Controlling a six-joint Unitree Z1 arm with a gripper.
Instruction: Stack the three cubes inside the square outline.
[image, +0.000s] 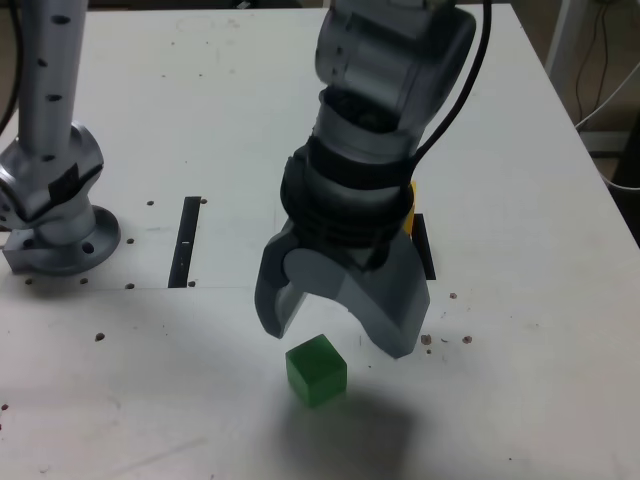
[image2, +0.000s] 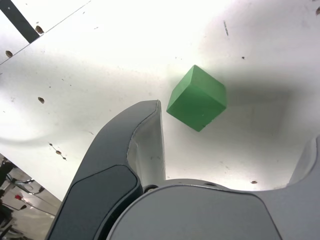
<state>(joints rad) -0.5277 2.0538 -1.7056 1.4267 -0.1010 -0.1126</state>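
Claw (image: 343, 338) spread wide, nothing pinched. Green cube (image: 317, 371) sits on the table (image: 150, 380) just below its jaws, apart from them. Looks light, stiff, matte, so probably low slip risk. Best hold: two opposite side faces, mid-height; corner contact would likely twist it.

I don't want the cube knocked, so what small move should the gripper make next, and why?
Probably shift sideways to centre the open gripper over the green cube before lowering: in the wrist view the cube sits nearer one jaw than the other.
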